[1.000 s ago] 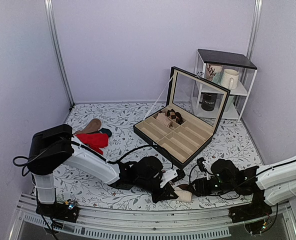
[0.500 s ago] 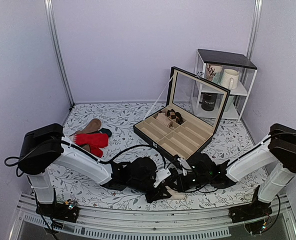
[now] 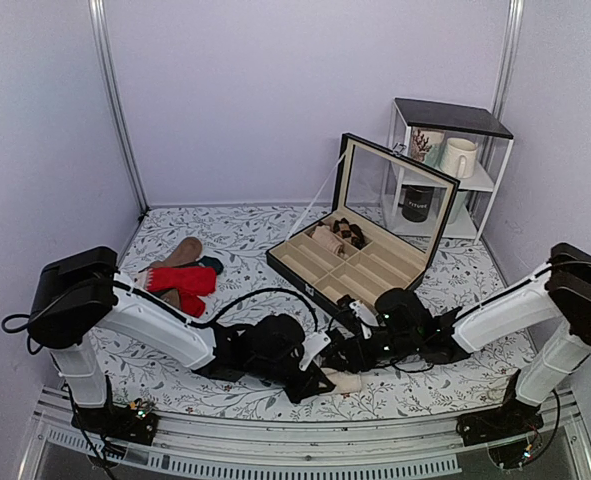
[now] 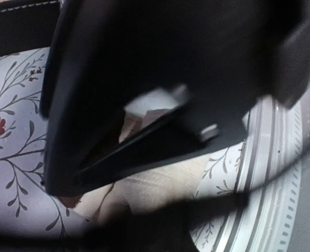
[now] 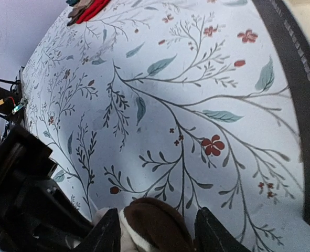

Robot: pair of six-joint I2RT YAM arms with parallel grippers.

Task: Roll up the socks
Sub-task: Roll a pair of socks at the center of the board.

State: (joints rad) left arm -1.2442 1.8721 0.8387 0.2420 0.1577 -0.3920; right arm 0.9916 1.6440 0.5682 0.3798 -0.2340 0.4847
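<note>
Top external view: the socks (image 3: 347,381) lie low centre, half hidden under the left gripper (image 3: 315,377), whose jaws I cannot make out; the right gripper (image 5: 157,215) straddles their dark end, fingers apart, near the open box (image 3: 310,290).

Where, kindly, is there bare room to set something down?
Free: floral cloth between the bright red socks and the open black compartment case. Crowded: front centre, left end effector and right end effector meeting at the cream-and-brown sock.

Right hand (image 5: 157,214) spread, left hand (image 3: 313,377) alongside.
</note>
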